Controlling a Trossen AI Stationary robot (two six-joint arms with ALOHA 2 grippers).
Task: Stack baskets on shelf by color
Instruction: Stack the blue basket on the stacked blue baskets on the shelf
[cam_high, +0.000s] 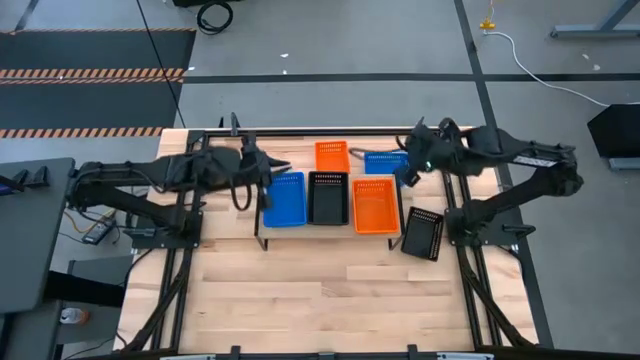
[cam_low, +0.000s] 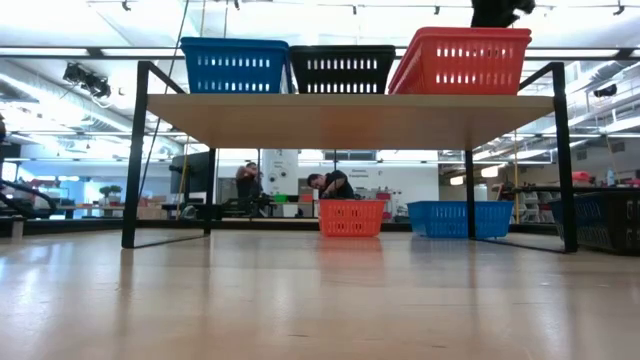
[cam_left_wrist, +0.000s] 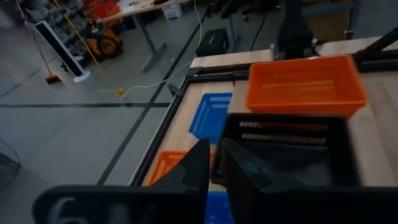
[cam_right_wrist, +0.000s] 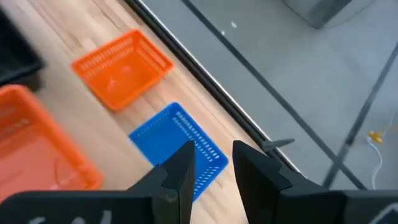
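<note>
Baskets: blue (cam_high: 286, 199), black (cam_high: 328, 197), orange (cam_high: 375, 204) seed one colour column each on shelf (cam_low: 350, 118). Left gripper (cam_high: 266, 171) slightly parted, empty, beside blue. Right gripper (cam_right_wrist: 211, 163) parted, empty, above loose blue basket (cam_right_wrist: 177, 146), likely next pick.

Even overhead light, bright; only soft, short shadows are cast on the wooden tabletop (cam_high: 330, 290). In the low view, glare is thrown across the tabletop by ceiling strip lights (cam_low: 70, 52), and the near boards are out of focus. Motion blur is seen in the left wrist view: black basket (cam_left_wrist: 292, 149) and orange basket (cam_left_wrist: 303, 87) smeared. The right wrist view is sharper.
</note>
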